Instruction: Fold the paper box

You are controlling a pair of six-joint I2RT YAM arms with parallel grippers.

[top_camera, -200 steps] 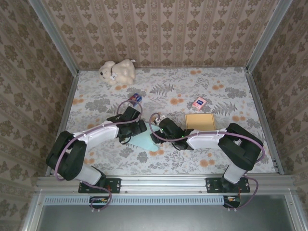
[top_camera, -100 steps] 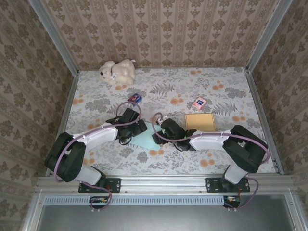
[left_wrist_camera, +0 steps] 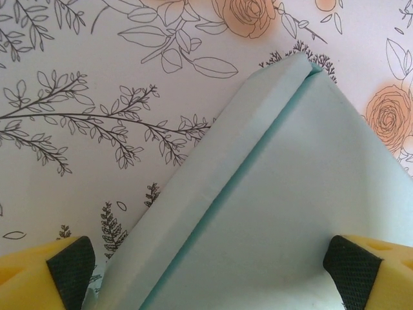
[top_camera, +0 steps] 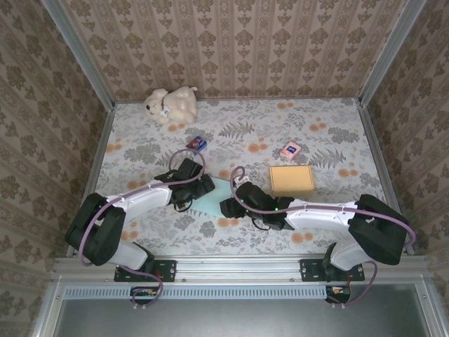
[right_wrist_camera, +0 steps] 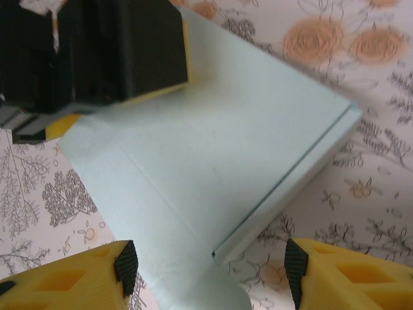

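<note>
Backed toward six o'clock, the right gripper (top_camera: 229,206) sits half-open and empty at the four o'clock edge of the pale-blue flat paper box (top_camera: 212,200), which lies one-to-seven o'clock mid-way across the flower-patterned table (top_camera: 330,133), under the left gripper (left_wrist_camera: 210,261), spread wide and empty.

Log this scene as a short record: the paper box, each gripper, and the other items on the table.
paper box: pale blue, lying flat between the two grippers
left gripper: open, fingers straddling the paper box
right gripper: open, a corner of the paper box between its fingers
other items: teddy bear, blue packet, pink packet, tan box
</note>
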